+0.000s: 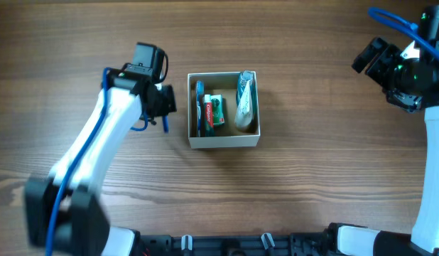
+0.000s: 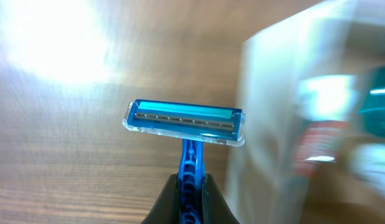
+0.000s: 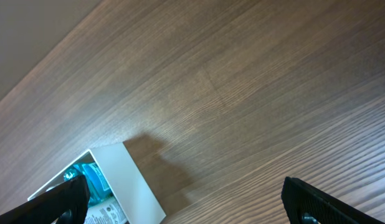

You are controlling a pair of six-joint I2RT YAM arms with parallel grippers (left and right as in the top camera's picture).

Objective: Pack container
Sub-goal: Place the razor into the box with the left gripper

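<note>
Left gripper (image 2: 189, 182) is pinched on the blue handle of a razor (image 2: 183, 121), with both fingers pressed against the handle from either side. The razor head points away from the wrist camera, blade strip facing up, its clear-blue edge level. The head is over bare table (image 1: 312, 178), just beside the white outer wall of the container (image 2: 267, 112), which is blurred in this view; contact can't be told.

From overhead the left gripper (image 1: 165, 99) sits just left of the container (image 1: 223, 140), outside it. The container is at mid-table, a square white box with a tan inside. In it:
- a blue toothbrush (image 1: 200, 107) lies along the left wall
- a red toothpaste tube and a green box (image 1: 215, 111) lie next to it
- a teal and white tube (image 1: 244, 99) lies by the right wall

Right gripper (image 1: 367, 55) is at the far right edge, well apart from the container. In the right wrist view its fingers (image 3: 61, 205) are spread wide with nothing between them, only wood grain. A corner of the container (image 3: 139, 186) shows low on the left.
</note>
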